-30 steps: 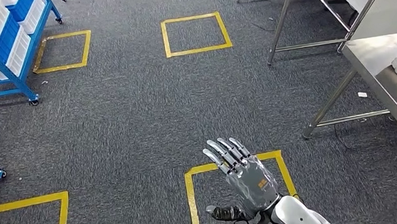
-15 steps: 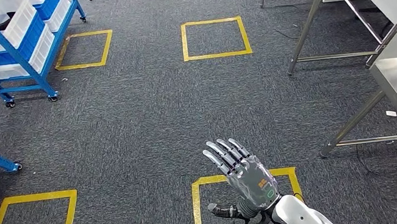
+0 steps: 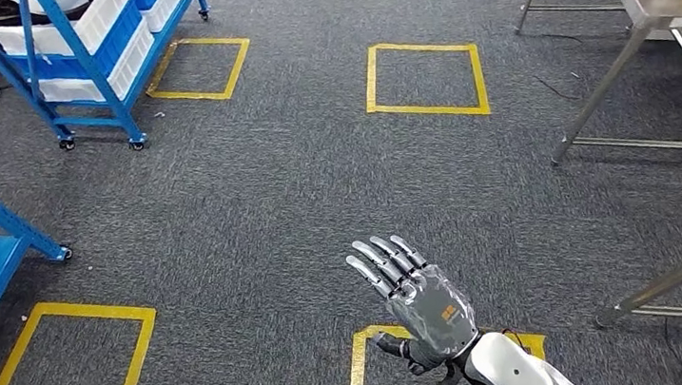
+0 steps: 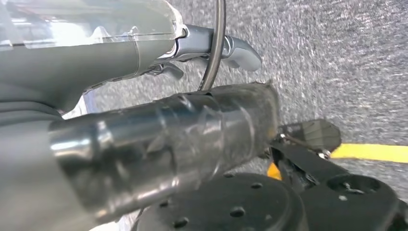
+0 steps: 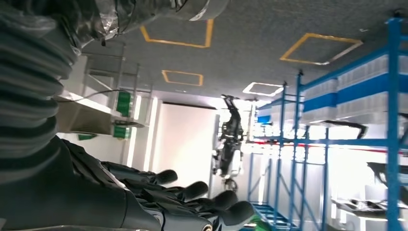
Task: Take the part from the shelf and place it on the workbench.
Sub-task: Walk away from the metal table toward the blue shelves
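We carry our right hand (image 3: 417, 301) raised in front of us, flat and released, fingers apart with nothing in them; we judge this a walking posture that keeps the hand ready for a pick not yet made. The blue shelf (image 3: 84, 57) with its white bins (image 3: 114, 30) stands well ahead and to the left of that hand, across grey carpet marked with yellow squares (image 3: 424, 78). The part must be somewhere on it (too far to make out). Steel workbenches (image 3: 661, 1) stand ahead and to its right.

The right wrist view looks outward past the dark fingers (image 5: 192, 191) to blue racking (image 5: 337, 130), confirming the hand is empty. The left wrist view gives us the left hand (image 4: 144, 53), pointing down at the carpet near a yellow line (image 4: 370, 152); it is released.
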